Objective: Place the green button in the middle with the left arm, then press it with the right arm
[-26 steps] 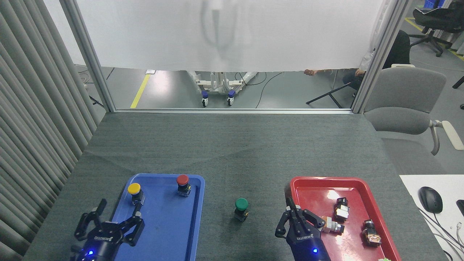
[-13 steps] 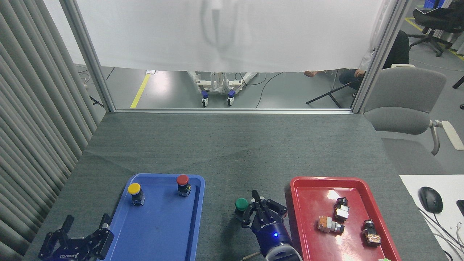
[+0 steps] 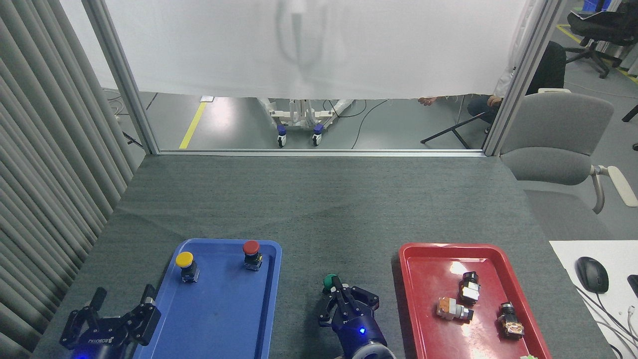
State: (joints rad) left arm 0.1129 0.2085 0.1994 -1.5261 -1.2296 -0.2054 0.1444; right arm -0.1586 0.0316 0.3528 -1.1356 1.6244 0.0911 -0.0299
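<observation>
The green button [image 3: 329, 281] is standing upright, cap up, on the bare grey table [image 3: 319, 209] between the blue tray [image 3: 219, 319] and red tray [image 3: 428, 249]. The right hand [image 3: 338, 290] is covering its near side, fingers pressed together, tip on the cap. The left hand [image 3: 117, 311] is hovering at the blue tray's left edge, fingers spread.

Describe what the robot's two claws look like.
Both claws are dark navy-black with linked black finger bars. The left claw carries white lettering on its body, too small to read surely. The right claw shows a small blue light on its body.
</observation>
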